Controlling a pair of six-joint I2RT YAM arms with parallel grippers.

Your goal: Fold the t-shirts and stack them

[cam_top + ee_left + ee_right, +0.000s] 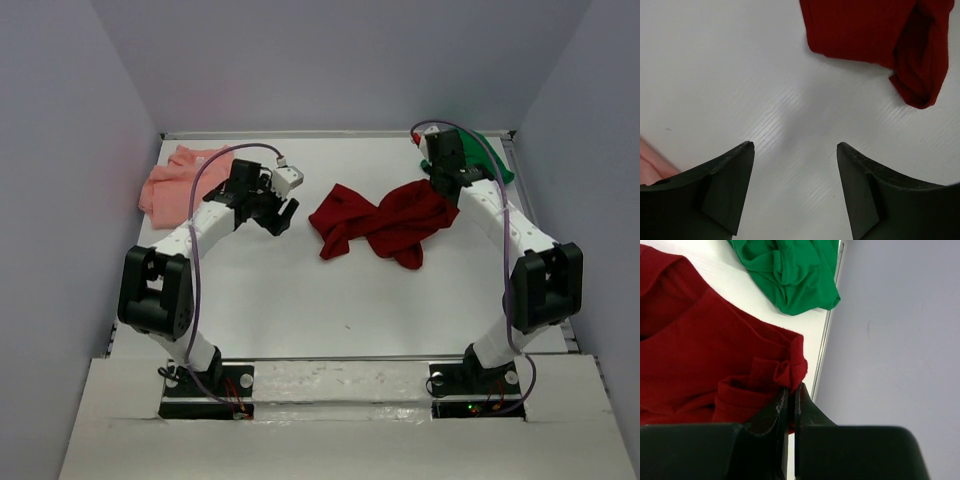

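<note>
T-shirts: we count three.
Dark red t-shirt (378, 222): centre, crumpled.
Salmon pink t-shirt (175, 185): far left.
Green t-shirt (490, 158): far-right corner.
Left gripper (795, 147): fingers apart, empty.
Right gripper (791, 388): clamped on dark red t-shirt.

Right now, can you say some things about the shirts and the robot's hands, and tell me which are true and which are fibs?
1. The right gripper is pinching the red shirt. True.
2. The pink shirt lies at the far left of the table. True.
3. The left gripper is holding the pink shirt. False: it is open and empty, over bare table.
4. The green shirt lies on top of the red shirt. False: it lies apart from it, by the table's far right edge.
</note>
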